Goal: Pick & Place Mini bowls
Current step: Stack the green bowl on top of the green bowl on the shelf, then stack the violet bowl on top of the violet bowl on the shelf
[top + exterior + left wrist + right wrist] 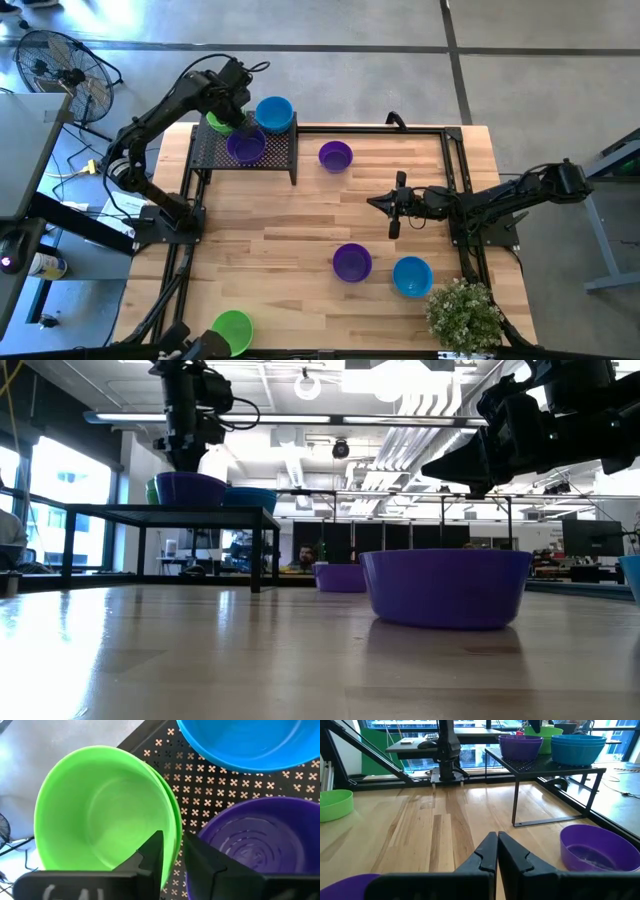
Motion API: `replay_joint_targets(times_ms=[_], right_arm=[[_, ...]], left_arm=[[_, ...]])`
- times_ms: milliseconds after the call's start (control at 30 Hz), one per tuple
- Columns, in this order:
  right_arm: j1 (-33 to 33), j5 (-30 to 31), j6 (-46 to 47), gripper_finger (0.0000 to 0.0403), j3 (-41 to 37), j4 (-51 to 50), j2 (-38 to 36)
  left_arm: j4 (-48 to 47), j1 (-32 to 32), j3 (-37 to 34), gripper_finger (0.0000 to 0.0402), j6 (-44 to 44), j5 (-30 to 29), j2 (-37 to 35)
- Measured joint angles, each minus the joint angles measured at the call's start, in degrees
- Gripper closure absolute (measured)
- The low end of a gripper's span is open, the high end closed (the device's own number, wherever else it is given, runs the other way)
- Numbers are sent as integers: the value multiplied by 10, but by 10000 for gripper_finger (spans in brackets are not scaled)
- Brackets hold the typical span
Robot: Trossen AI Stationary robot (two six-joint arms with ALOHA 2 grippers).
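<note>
Nearest to the low camera stands a purple bowl (447, 588) on the wooden table (270, 230), at the lower middle of the high view, with a blue bowl (412, 276) just to its right and a green bowl (233, 331) at the bottom edge, left of centre. Above them, at the right middle of the frame, the right gripper (393, 203) waits over bare wood with its jaws pressed together and nothing in them. Farther back, one more purple bowl (335, 156) sits on the table just right of the black mesh rack (280, 152) in the upper left. On the rack there are three stacks of nested bowls: lime green, blue and purple. The left gripper (172, 851) hangs over them, its jaws slightly spread, and the rim of a lime green bowl passes through the gap between them. The step in hand looks like a release of this bowl on the rack. To do it well, the jaws should probably spread more until both fingers are free of the rim, and only then the arm should rise straight up; a sideways move could drag the green bowl off the rack's edge or push it against the purple bowls beside it.
</note>
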Motion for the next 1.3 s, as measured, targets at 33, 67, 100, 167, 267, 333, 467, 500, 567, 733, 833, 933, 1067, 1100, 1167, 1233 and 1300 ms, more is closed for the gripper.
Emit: replay_joint_targets(times_ms=[33,67,100,167,267,333,467,500,567,733,833,933,1067,1100,1167,1233,1300], right_arm=[[0,0,0,402,0,0,0],[0,0,0,401,0,0,0],[0,0,0,401,0,0,0],[0,0,0,401,0,0,0],[0,0,0,402,0,0,0],[0,0,0,401,0,0,0],[0,0,0,402,0,0,0],[0,0,0,402,0,0,0],[0,0,0,401,0,0,0],[0,0,0,402,0,0,0],[0,0,0,401,0,0,0],[0,0,0,402,0,0,0],[0,0,0,401,0,0,0],[0,0,0,401,0,0,0],[0,0,-1,402,0,0,0],[0,0,-3,402,0,-1,0],[0,0,-6,401,0,-2,0]], left_arm=[[-3,-1,1,325,-1,3,0],[-6,-3,2,318,-1,6,0],[-8,-6,2,310,-1,5,0],[-11,-14,2,295,-1,-7,0],[-22,-30,2,278,-1,-28,0],[-30,-36,2,274,-1,-32,-2],[-49,-39,3,285,-3,-26,-12],[-55,-39,3,291,-6,-25,-12],[-64,-38,3,308,-11,-28,-12],[-70,-38,3,368,-11,-36,-12],[-66,-38,2,396,2,-37,-12],[-43,-48,2,396,4,-38,-13],[-3,-68,2,400,5,-43,-34],[8,-76,2,400,3,-43,-41],[34,-94,1,400,-2,-45,-56],[63,-120,-1,400,-15,-45,-76],[100,-156,-9,401,-32,-45,-98]])
